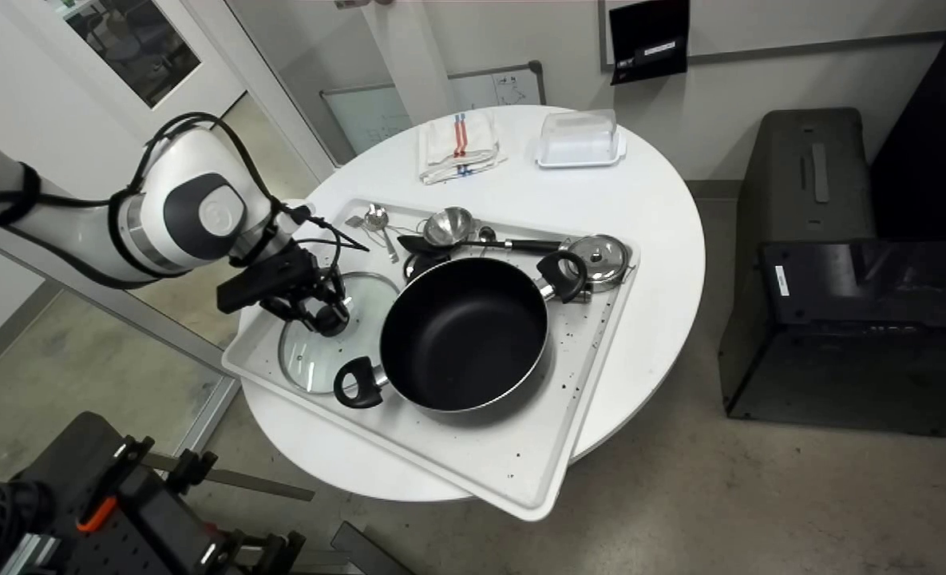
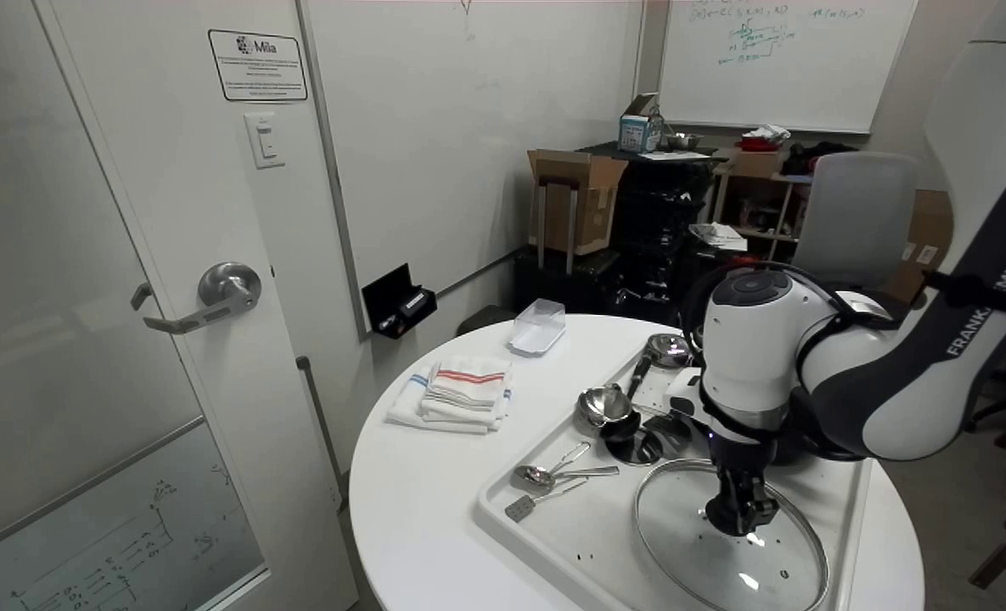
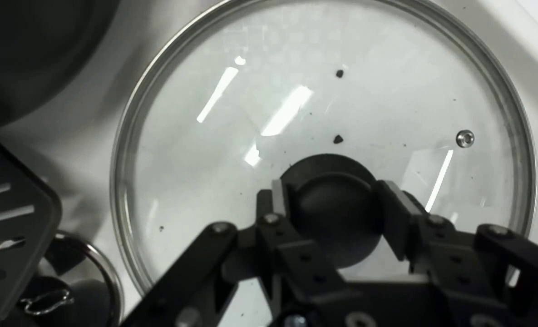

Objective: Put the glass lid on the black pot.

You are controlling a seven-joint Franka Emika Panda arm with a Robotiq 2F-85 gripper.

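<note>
In an exterior view, a white robot arm (image 2: 859, 382) spans the right of the frame, its black tool (image 2: 742, 512) pointing down at the dark knob (image 2: 718, 517) of the glass lid (image 2: 698, 556), lower right. The lid lies in a white tray (image 2: 587, 539) on the round white surface (image 2: 418, 518). In the tray, left of the lid, lie a metal spoon (image 2: 536, 476) and a small turner (image 2: 520, 508), with a metal bowl (image 2: 604, 406) to their upper right. Striped towels (image 2: 460, 395) sit folded near the middle, a clear box (image 2: 539, 327) near their upper right. A door (image 2: 171, 212) fills the left; a cardboard box (image 2: 596, 212) stands upper centre, a grey chair (image 2: 855, 212) upper right
</note>
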